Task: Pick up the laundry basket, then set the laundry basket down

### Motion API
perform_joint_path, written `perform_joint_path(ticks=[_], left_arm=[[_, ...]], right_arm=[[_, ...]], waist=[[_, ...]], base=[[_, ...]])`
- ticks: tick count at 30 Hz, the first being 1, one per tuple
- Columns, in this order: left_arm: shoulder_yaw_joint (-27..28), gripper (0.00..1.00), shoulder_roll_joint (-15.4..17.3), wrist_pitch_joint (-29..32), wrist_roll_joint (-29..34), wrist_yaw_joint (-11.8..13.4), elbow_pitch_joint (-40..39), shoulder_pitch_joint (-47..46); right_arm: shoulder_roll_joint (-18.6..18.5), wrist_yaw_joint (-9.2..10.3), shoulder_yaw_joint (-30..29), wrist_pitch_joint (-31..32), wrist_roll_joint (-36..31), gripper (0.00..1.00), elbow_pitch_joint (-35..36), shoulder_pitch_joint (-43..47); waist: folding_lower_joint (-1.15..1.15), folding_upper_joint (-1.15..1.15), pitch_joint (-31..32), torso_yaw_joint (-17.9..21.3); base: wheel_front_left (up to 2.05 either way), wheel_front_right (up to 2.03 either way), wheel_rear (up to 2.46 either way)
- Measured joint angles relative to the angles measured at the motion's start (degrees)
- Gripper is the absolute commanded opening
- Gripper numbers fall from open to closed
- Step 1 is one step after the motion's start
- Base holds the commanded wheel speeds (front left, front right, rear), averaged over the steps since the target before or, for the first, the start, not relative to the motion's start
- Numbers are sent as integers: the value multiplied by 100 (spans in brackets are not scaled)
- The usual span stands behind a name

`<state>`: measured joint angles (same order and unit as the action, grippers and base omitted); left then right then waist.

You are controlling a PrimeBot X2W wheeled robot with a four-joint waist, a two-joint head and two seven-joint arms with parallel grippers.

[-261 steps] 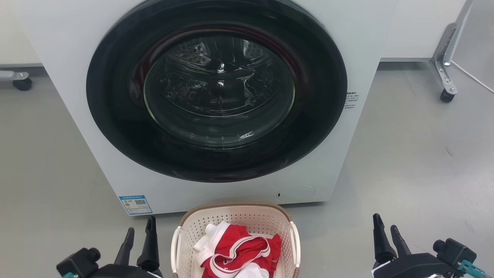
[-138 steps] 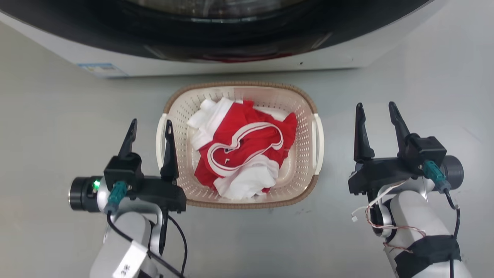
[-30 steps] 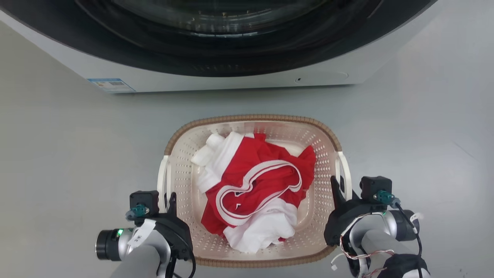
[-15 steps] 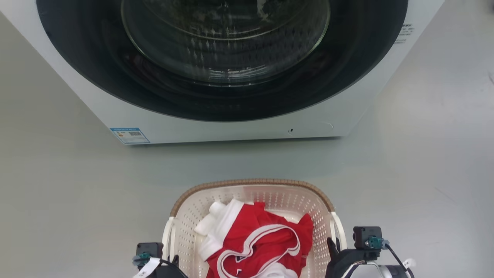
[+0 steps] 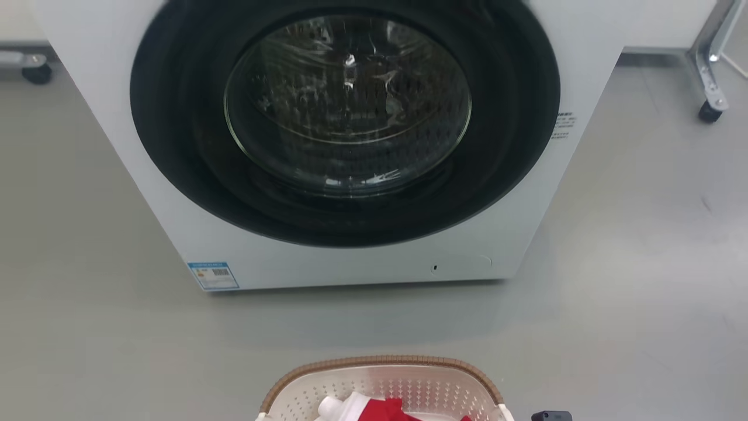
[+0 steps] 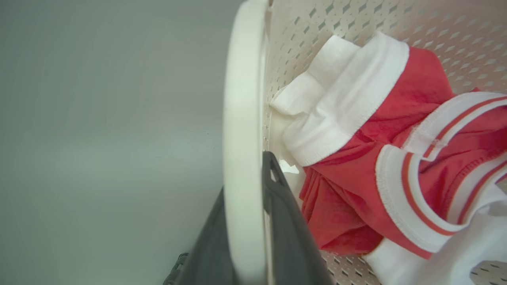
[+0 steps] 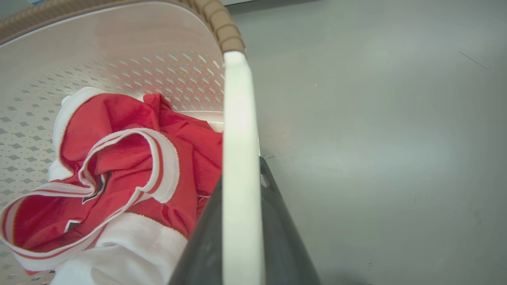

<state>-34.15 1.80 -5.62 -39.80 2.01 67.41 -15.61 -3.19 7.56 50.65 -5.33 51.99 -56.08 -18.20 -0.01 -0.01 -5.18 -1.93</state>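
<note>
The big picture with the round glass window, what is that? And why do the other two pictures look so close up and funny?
That is a washing machine, seen from a camera on a robot's head. At the bottom edge peeks the laundry basket, in front of it over the grey floor. The robot has two arms. Each ends in a tool with two dark fingers and has a small camera at the wrist. Those cameras took the close-up pictures. In one, the left tool pinches the basket's white left handle. In the other, the right tool pinches the right handle. Inside lie red and white clothes.
</note>
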Motion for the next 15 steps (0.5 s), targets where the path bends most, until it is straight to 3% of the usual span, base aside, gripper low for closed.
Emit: perform_joint_path(ticks=[15], left_arm=[[-135, 0, 33, 157, -200, 9, -14, 93]], right_arm=[[-5, 5, 223, 131, 378, 0, 4, 67]], waist=[[0, 1, 575, 9]], base=[[0, 0, 0]])
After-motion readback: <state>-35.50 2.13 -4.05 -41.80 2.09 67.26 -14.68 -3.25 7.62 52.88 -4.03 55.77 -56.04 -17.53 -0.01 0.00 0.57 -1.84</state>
